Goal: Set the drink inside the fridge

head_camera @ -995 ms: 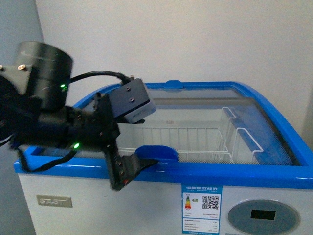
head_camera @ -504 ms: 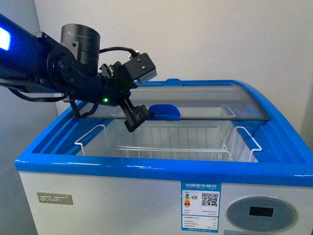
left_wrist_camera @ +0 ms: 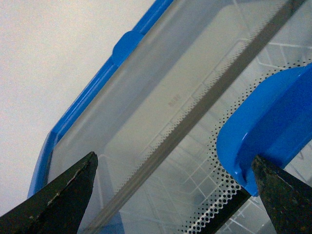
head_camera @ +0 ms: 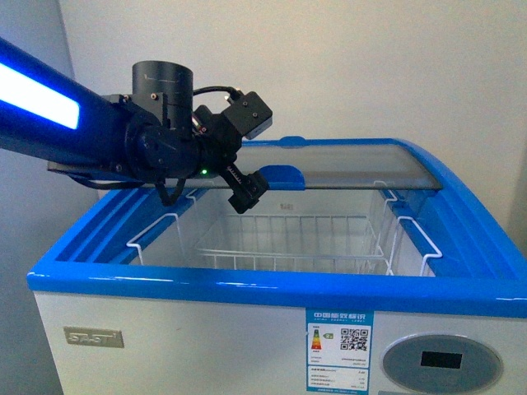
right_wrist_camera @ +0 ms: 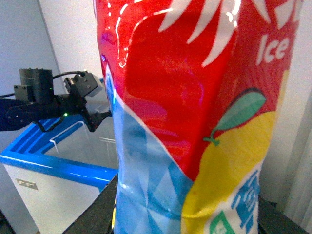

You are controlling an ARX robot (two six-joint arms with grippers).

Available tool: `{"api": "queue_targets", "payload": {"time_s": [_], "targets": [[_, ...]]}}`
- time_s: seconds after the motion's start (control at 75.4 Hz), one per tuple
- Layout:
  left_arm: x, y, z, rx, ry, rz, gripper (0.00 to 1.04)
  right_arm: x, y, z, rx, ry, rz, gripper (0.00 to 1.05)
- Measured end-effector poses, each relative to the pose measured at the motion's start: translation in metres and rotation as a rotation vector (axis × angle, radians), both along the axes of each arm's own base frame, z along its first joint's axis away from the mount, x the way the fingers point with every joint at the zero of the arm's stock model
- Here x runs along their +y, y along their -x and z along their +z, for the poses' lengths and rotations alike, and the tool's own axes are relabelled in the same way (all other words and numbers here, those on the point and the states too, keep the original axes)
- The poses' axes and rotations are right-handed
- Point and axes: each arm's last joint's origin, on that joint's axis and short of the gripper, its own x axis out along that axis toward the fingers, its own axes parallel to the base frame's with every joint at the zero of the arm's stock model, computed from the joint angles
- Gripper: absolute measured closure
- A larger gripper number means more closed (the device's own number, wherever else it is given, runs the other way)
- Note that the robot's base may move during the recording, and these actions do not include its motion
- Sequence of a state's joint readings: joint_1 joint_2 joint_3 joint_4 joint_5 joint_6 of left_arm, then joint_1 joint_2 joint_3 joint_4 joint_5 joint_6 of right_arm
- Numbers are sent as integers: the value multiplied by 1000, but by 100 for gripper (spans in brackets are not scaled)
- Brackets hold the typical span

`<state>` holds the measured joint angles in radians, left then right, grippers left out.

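fridge (head_camera: 272, 284) rim glossy blue plastic; lid (head_camera: 354, 164) clear glass; drink (right_wrist_camera: 195, 97) label shiny film.

Drink (right_wrist_camera: 195, 122) label, right wrist view: white "Ice" on red at 1 o'clock; blue print at 5 o'clock cropped, unreadable.
Fridge (head_camera: 272, 288) front, front view: energy label (head_camera: 338, 349) at 6 o'clock, header "中国能效标识", QR code (head_camera: 355, 339) on its right half, fine print illegible.
Nameplate (head_camera: 93, 336) at 7 o'clock: blurred, reads roughly "SAST".
Left wrist view: small grey mark on fridge inner wall, centre, too faint to read.
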<state>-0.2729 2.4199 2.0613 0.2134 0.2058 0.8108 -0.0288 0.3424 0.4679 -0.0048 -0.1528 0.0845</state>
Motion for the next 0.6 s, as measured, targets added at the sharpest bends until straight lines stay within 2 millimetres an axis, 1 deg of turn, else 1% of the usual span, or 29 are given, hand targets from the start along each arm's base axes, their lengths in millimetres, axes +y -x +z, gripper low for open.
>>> {"api": "queue_targets", "payload": {"time_s": [0.133,0.212,0.279,0.318,0.385,0.411,0.491,0.544,0.57,0.584,0.597], "targets": [[-6,-9,0,7,72,98,8,0,0,0,0,-1,-5,65],[-7,-10,0,22,118,152,8,0,0,0,0,0,-4,65],[-7,-10,-1,55,197,206,8,0,0,0,0,0,-3,65],[-7,-7,-2,91,258,280,8,0,0,0,0,0,-3,65],[-6,2,-2,158,315,413,8,0,0,0,0,0,-2,65],[-1,7,0,187,343,463,8,0,0,0,0,0,-2,65],[16,21,7,254,439,502,8,0,0,0,0,-1,-9,65],[28,36,14,287,509,499,8,0,0,0,0,-1,-11,65],[37,51,22,303,581,484,8,0,0,0,0,-1,-9,65],[39,55,24,305,591,477,8,0,0,0,0,-1,-7,65],[43,64,29,311,614,463,8,0,0,0,0,0,-3,65]]}}
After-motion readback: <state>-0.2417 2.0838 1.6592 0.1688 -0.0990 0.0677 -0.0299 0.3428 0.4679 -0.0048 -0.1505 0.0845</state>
